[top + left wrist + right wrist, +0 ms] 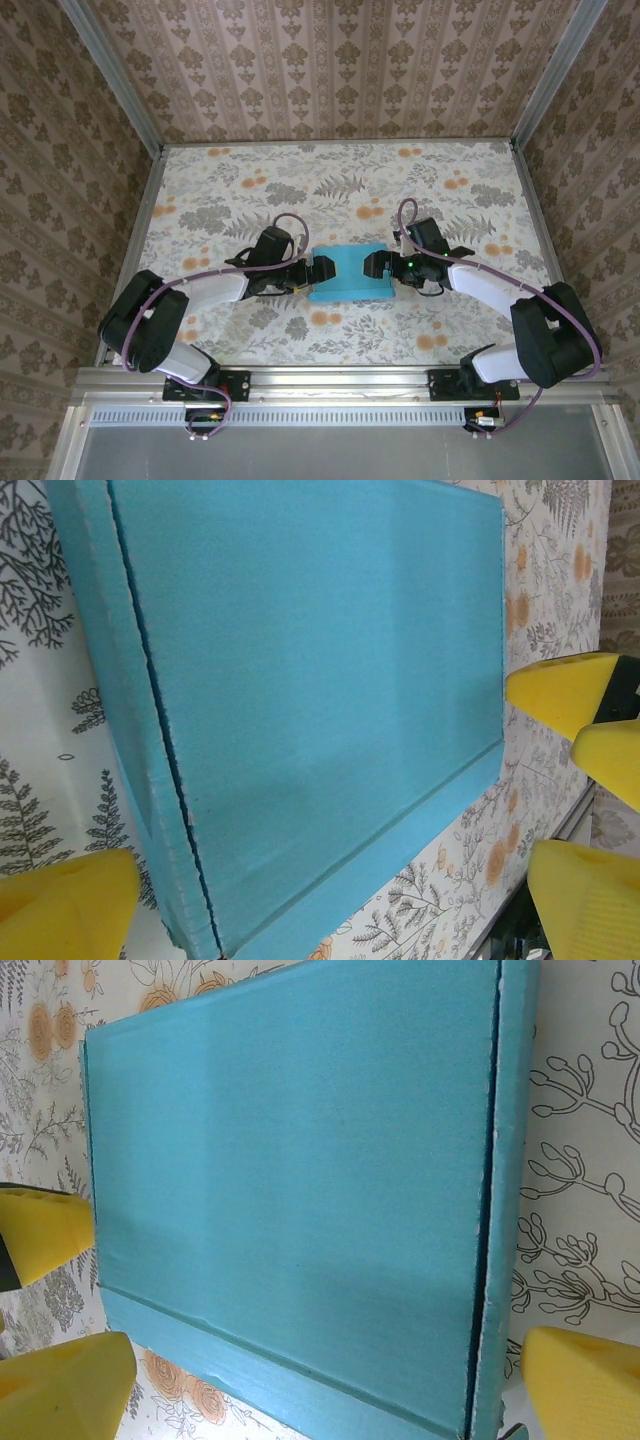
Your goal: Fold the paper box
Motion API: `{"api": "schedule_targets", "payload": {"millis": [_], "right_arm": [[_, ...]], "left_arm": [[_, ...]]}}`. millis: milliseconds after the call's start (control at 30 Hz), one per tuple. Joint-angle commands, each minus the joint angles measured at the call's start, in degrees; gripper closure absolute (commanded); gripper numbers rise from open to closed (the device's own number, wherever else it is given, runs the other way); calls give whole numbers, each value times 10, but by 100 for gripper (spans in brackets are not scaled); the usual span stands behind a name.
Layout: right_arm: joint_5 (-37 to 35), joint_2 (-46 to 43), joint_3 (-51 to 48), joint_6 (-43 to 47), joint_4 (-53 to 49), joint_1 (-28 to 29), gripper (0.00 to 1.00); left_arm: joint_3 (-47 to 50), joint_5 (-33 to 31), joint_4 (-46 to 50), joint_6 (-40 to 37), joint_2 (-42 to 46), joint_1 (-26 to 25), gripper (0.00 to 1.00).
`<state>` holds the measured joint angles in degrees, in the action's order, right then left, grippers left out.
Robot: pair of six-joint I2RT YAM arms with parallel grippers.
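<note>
Top view, bottom of frame: metal rail (320, 383) with both arms bolted on. Left arm (165, 325) and right arm (530, 335) bend inward toward mid-frame.

Left gripper (318, 271) sits at the left short edge of the paper box (350, 280), and right gripper (373, 265) at its right short edge. Box lies flat on the floral table (330, 180), centre frame, turquoise side up.

Left wrist view: left gripper's fingers (65, 910) are spread wide with nothing clamped. One yellow tip is lower left, just beside the box edge; the other is lower right, apart from the box. Can't tell if the near tip touches. Box takes most of the frame, with a dark slit down its left side and a crease near its lower right edge. Right gripper's fingertips (560, 690) poke in at the right edge, just past the box.

Right wrist view: right gripper's fingers (585, 1385) are also wide apart, at lower left and lower right, holding nothing. Box spans between them, slit along its right side. One yellow left-gripper tip shows at mid-left.

Far end: patterned wall (340, 70) behind the table.
</note>
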<state>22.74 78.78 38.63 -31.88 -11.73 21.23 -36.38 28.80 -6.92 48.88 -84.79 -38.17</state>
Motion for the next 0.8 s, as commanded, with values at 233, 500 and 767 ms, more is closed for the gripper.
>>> {"api": "schedule_targets", "payload": {"millis": [233, 500, 767], "right_arm": [[23, 22, 3, -1, 19, 2, 0], [-1, 24, 3, 1, 4, 2, 0], [32, 14, 2, -7, 23, 2, 0]], "left_arm": [[1, 20, -35, 4, -6, -4, 0], [2, 20, -37, 5, -9, -5, 0], [-1, 25, -43, 10, -9, -8, 0]]}}
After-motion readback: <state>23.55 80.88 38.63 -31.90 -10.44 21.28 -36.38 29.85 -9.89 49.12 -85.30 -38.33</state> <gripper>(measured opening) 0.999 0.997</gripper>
